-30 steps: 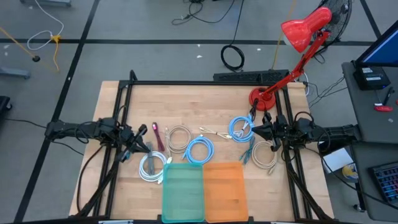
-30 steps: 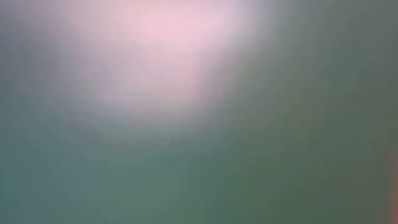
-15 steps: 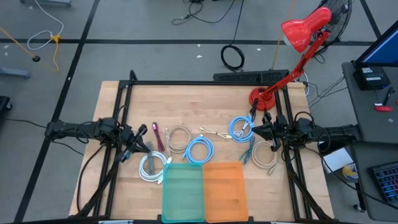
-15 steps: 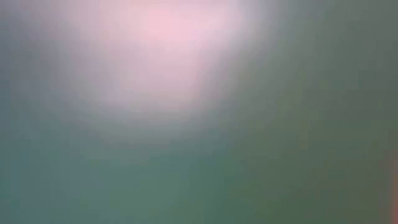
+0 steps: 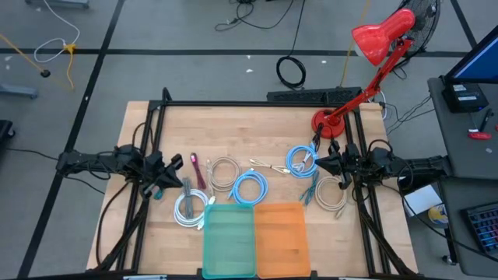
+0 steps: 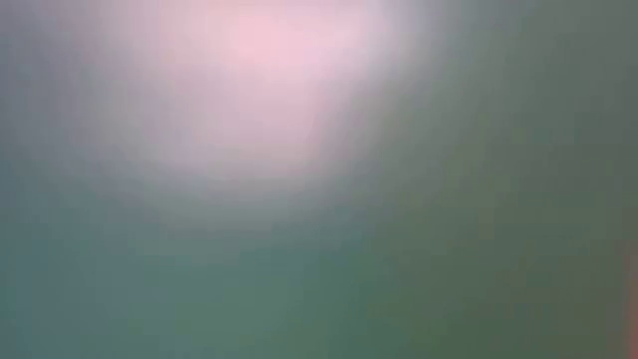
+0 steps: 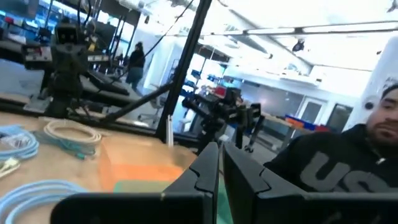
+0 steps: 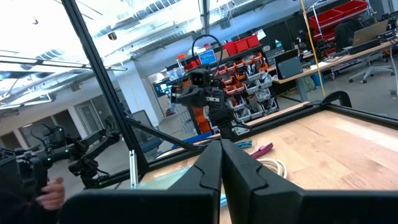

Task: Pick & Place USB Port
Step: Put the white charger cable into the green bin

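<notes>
Reaching in high and level from the table's (image 5: 233, 124) left edge with the left arm, wrist turned a little toward the near side. Ending with the left gripper (image 5: 176, 180) just beside the white coil (image 5: 191, 208) and near the magenta cable (image 5: 196, 167). Closed down to a thin slit in its wrist view, with nothing visible between the fingers (image 7: 208, 169).

Mirroring that from the right edge with the right arm, stretched flat and straight. Holding the right gripper (image 5: 320, 162) well above the table near the blue coil (image 5: 299, 158), above the beige coil (image 5: 333, 193). Pressed fully together, holding nothing.

Lying loose on the wood between the two arms: the USB cables, with another blue coil (image 5: 250, 187) in their midst. Just beyond the green tray (image 5: 228, 241) and orange tray (image 5: 278, 241) at the near edge, outside both.
</notes>
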